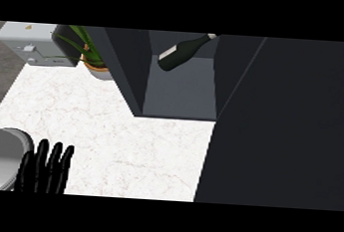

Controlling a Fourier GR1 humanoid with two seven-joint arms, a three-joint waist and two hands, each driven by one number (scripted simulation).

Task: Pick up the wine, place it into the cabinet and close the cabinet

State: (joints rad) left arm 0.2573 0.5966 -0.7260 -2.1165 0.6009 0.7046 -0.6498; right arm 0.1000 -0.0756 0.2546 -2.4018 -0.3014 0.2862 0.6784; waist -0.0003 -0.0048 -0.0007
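While wine (177, 56) leans inside open cabinet (184, 95), left robot hand (45, 166) rests, fingers straight.

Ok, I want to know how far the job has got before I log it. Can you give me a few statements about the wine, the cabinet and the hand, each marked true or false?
1. The wine bottle is inside the cabinet. True.
2. The cabinet is closed. False: it stands open, with its inside and the bottle in plain view.
3. The left hand is curled round the bottle. False: it is open, fingers up, at the view's lower left, far from the bottle.
4. A potted plant stands next to the toaster. True.
5. The bottle lies on the counter. False: it is in the cabinet.
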